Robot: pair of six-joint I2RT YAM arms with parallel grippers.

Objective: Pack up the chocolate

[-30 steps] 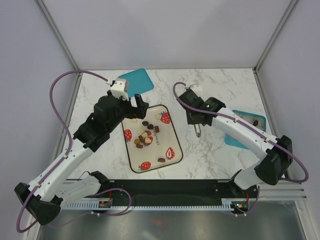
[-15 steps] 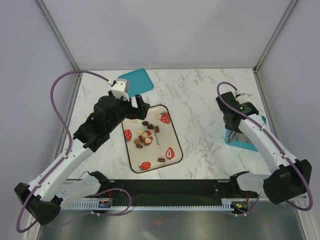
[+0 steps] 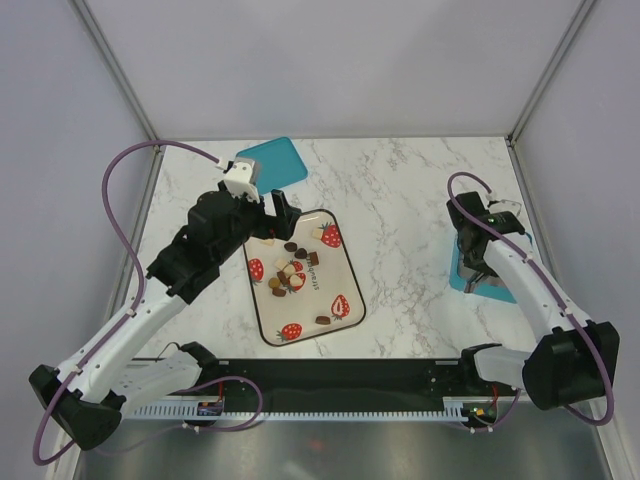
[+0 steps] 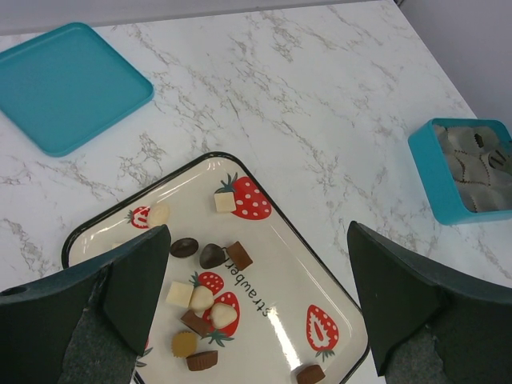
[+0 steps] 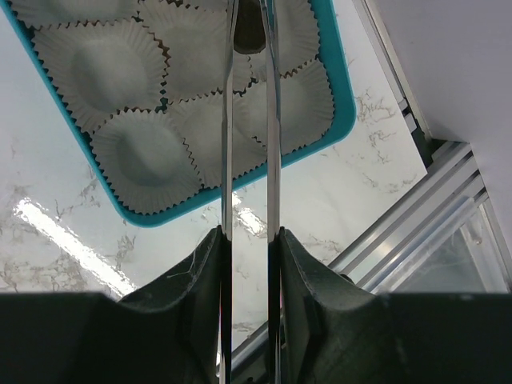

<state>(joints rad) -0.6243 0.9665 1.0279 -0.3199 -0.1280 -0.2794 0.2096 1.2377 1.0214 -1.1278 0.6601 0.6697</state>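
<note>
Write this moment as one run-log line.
left claw: open above tray | right claw: gripping chocolate over teal box | more chocolates on tray

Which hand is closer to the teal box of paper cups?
Right. The right hand is directly over the teal box, gripping a chocolate piece; the left hand hangs above the strawberry tray.

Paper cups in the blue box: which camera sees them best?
The right wrist view: the paper cups are large in it, pleats clear, inside the box. The left wrist view shows them small at its right edge. In the top view the right arm mostly hides them.
</note>
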